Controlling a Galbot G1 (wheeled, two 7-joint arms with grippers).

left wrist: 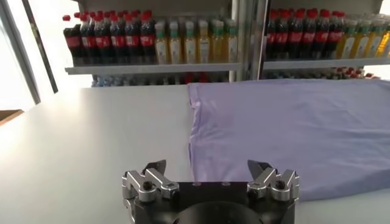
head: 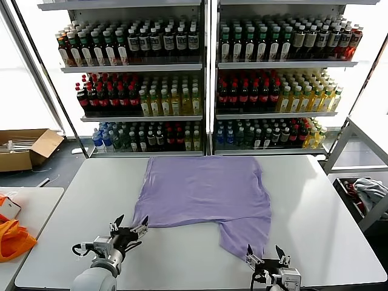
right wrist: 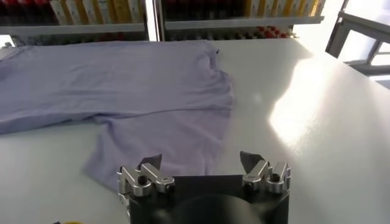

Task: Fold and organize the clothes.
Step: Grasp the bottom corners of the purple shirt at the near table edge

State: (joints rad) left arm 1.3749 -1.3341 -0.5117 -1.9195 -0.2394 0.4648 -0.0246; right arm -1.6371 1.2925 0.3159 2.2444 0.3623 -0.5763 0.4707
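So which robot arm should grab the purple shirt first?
Probably the right. Its open claw sits just at the tip of the T-shirt part hanging toward the robot. The left claw, also open, waits beside the shirt's near corner, not over it.

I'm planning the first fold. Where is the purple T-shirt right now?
In the head view, the purple T-shirt lies spread on the white table, centred toward the far edge before the drink shelves, one flap reaching toward the right gripper.
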